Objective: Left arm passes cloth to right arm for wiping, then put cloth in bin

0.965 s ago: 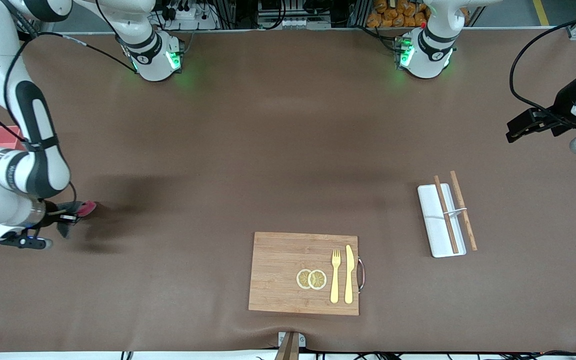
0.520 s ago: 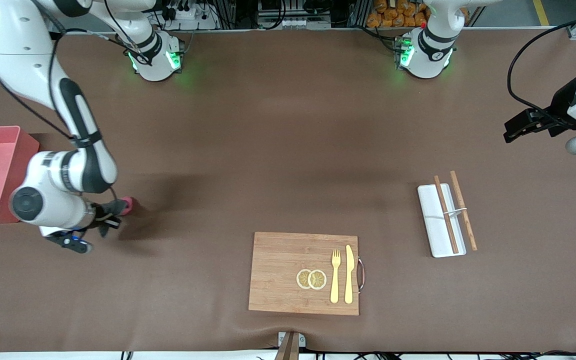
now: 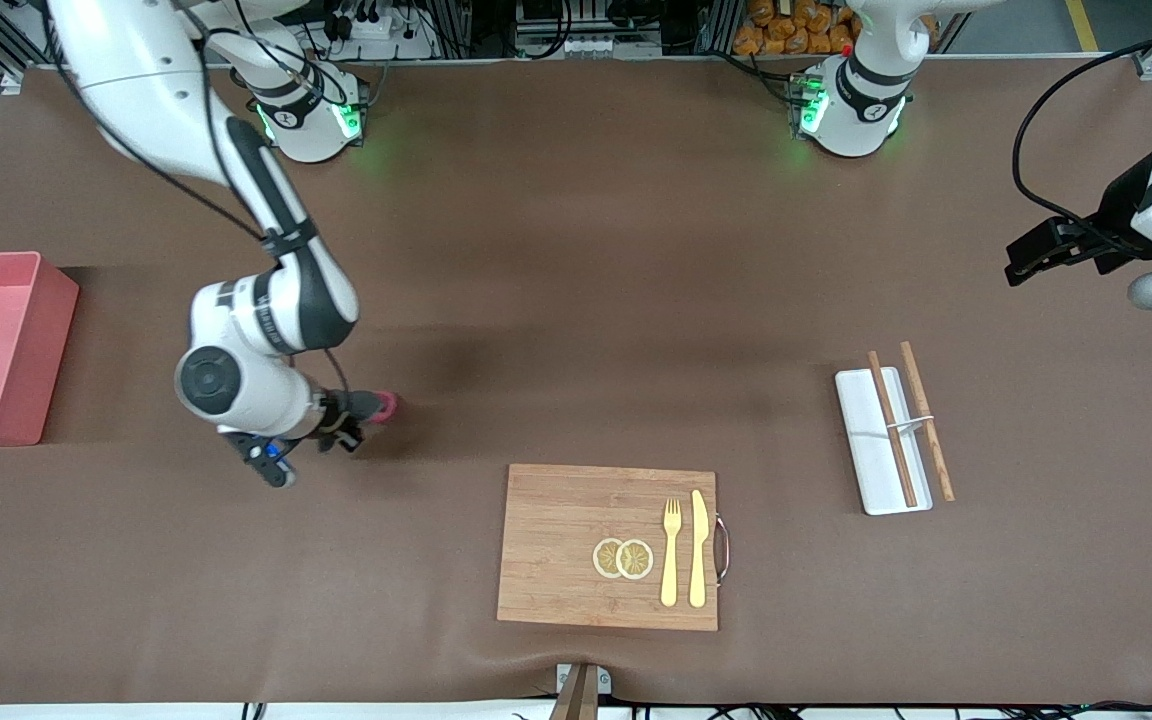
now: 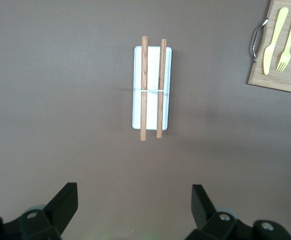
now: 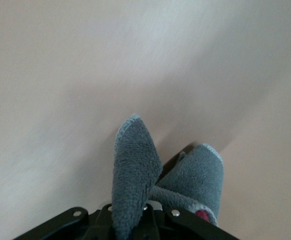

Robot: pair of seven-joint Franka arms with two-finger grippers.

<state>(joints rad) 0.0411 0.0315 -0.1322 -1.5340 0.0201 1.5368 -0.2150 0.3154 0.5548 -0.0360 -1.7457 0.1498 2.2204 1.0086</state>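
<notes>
No readable text, labels, brands, numbers or signs on anything in view.

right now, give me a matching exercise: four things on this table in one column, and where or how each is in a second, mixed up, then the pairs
Things:
1. cloth
2. bin
3. fork
4. chopsticks

Places or states:
A. lying on the wooden board beside the knife
B. resting across the white tray
C. clamped in the right hand
D. at the right arm's end of the table, nothing in it

Pairs: 1-C, 2-D, 3-A, 4-B
</notes>
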